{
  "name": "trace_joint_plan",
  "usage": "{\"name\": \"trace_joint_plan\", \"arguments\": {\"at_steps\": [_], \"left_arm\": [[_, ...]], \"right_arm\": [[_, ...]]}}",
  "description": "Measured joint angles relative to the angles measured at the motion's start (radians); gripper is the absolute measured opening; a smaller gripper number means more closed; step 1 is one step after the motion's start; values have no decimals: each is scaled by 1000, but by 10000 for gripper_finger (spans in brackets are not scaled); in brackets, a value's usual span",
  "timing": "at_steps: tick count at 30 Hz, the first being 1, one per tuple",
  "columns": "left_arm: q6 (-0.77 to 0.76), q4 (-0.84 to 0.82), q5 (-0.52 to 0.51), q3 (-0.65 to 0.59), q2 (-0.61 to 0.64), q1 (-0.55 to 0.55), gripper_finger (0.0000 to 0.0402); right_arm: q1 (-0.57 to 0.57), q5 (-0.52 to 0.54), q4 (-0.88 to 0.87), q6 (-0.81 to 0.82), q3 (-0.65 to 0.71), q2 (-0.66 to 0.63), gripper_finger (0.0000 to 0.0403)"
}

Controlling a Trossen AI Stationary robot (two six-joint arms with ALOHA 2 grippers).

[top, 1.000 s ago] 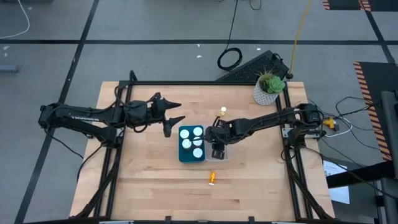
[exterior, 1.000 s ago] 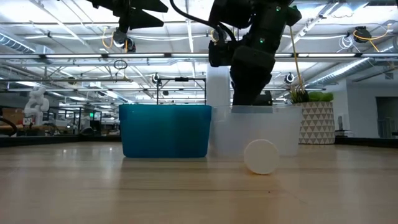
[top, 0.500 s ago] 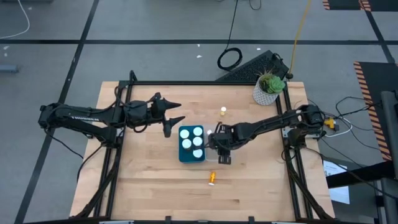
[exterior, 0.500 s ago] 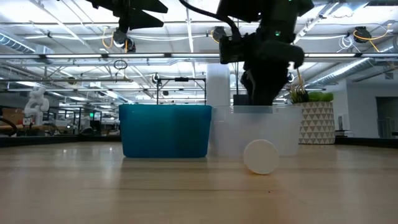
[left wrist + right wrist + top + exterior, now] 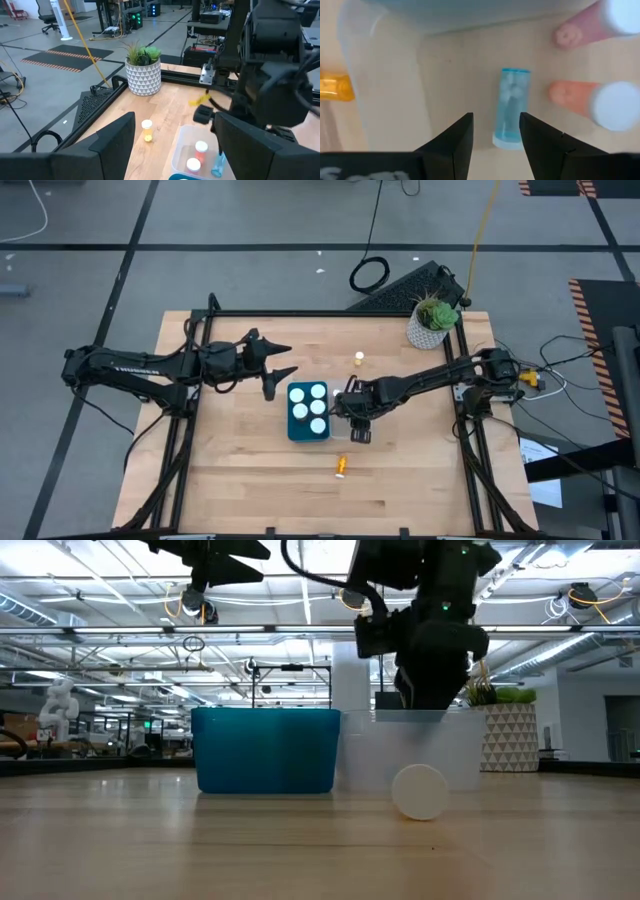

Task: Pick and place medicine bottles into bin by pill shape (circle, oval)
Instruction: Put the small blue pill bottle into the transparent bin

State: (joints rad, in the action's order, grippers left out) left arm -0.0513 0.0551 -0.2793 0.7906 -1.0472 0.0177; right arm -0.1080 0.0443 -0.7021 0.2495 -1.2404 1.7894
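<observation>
The right gripper [image 5: 492, 137] hangs spread and empty over the clear bin [image 5: 380, 75]; the light, smooth, roll-prone orange bottle [image 5: 341, 467] needs a middle pinch.

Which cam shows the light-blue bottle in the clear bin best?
Right wrist view: the light-blue bottle lies flat on the clear bin floor, just past the open right gripper, beside two white-capped bottles. The left wrist view shows most of it. High view has it hidden by the right arm, low view by the cloudy bin wall.

Potted plant [image 5: 433, 321] at table's [image 5: 240, 480] far right corner; black cable coil [image 5: 369, 275] on floor.
</observation>
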Motion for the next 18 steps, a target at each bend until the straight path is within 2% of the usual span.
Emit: {"name": "trace_joint_plan", "arguments": {"at_steps": [6,14,18], "left_arm": [[2,1,0,0,0,0,273],[15,1,0,0,0,0,273],[16,1,0,0,0,0,273]], "right_arm": [[18,-23,-5,-24,0,52,155],[30,-21,-11,-51,1,55,154],[30,-21,1,-60,1,55,137]]}}
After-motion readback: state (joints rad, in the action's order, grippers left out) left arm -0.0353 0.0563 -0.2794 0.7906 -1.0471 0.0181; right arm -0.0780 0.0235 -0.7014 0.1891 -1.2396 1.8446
